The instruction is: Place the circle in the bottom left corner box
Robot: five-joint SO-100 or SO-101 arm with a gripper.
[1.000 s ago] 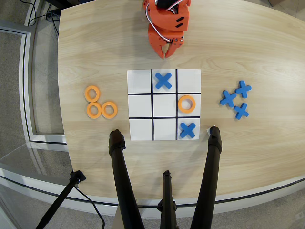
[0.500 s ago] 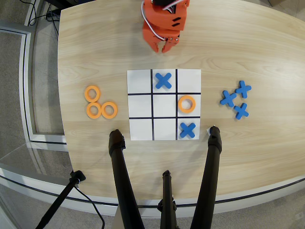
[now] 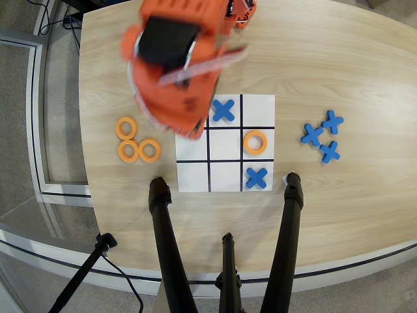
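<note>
The white 3x3 board (image 3: pixel 225 162) lies mid-table. Its bottom left corner box (image 3: pixel 192 176) is bare. One orange ring (image 3: pixel 255 142) lies in the middle right cell. Three more orange rings (image 3: pixel 126 127) (image 3: pixel 128 150) (image 3: pixel 150 150) lie on the table left of the board. Blue X pieces lie in the top middle cell (image 3: pixel 223 109) and the bottom right cell (image 3: pixel 257 177). My orange arm is motion-blurred and covers the board's top left cell; my gripper (image 3: pixel 190 129) is at its lower end. Its jaws are too blurred to read, and I see nothing held.
Three spare blue X pieces (image 3: pixel 321 135) lie on the table right of the board. Black tripod legs (image 3: pixel 163 228) (image 3: pixel 291 215) stand at the board's near side. The table edge curves along the left (image 3: pixel 83 130).
</note>
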